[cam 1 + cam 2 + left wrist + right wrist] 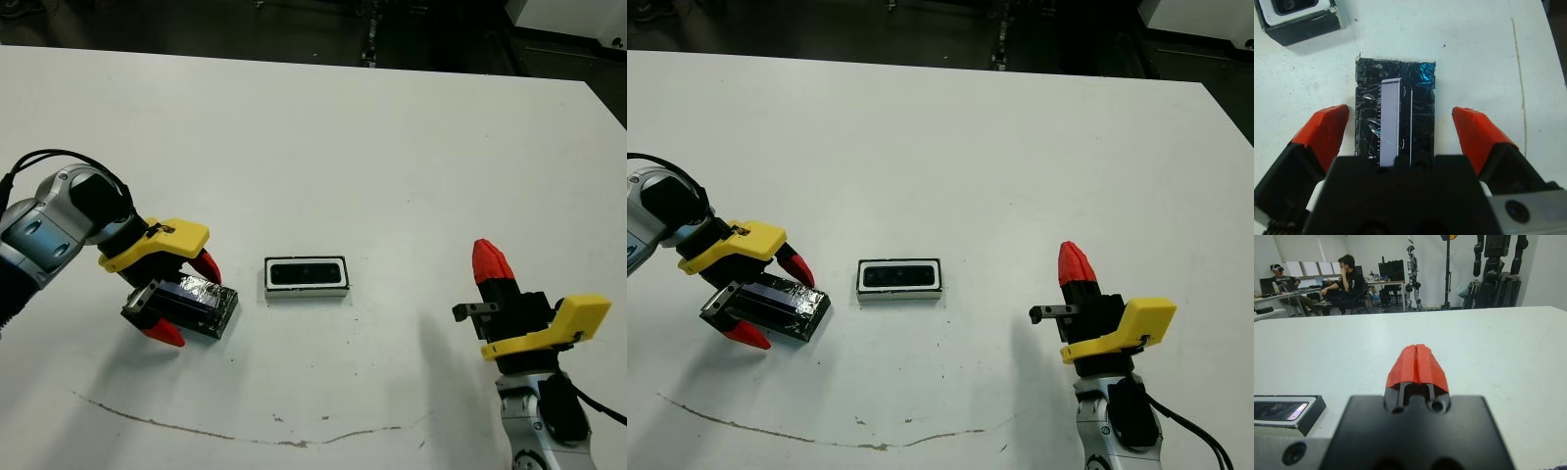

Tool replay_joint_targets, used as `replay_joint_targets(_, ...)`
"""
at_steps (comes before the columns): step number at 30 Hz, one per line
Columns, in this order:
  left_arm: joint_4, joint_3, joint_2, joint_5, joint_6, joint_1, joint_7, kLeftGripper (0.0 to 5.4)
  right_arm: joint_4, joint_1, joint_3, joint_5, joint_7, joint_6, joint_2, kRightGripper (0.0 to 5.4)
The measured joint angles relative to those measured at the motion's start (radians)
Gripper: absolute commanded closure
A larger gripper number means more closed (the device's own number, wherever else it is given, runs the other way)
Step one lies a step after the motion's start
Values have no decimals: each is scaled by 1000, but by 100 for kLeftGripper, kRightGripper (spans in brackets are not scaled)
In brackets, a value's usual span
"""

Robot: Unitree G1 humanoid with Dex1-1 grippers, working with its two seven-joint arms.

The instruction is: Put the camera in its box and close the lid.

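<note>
Left wrist view shows your left hand [1398, 132] spread wide, fingers straddling the lid [1395, 115], whose long axis runs along them. The lid lies on the desk [392, 147] just left of the box [307, 277], which already holds the camera [306, 273]. Your right hand [488, 260], pinched closed and empty, sits well apart, right.
</note>
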Motion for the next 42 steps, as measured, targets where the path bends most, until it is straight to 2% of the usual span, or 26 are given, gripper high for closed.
replay_joint_targets(6, -9, 2, 0, 20, -3, -2, 0, 0, 0, 1, 0, -3, 0, 0, 0, 538)
replay_joint_targets(11, -52, 60, -1, 73, 9, 37, 28, 22, 0, 2, 0, -2, 5, 0, 0, 540)
replay_joint_targets(16, -112, 107, -3, 112, 55, 78, 48, 90, 0, 4, 0, 2, 7, 0, -1, 540)
replay_joint_targets(25, -116, 147, -22, 125, 84, 102, 39, 222, 0, 6, 0, 10, 10, 2, -1, 540)
replay_joint_targets(35, -95, 163, -34, 131, 60, 106, 12, 224, 0, 8, 1, 10, 8, 2, -1, 540)
replay_joint_targets(42, -56, 209, -62, 94, 148, 108, 8, 224, -2, 12, 15, -19, -5, 2, 0, 540)
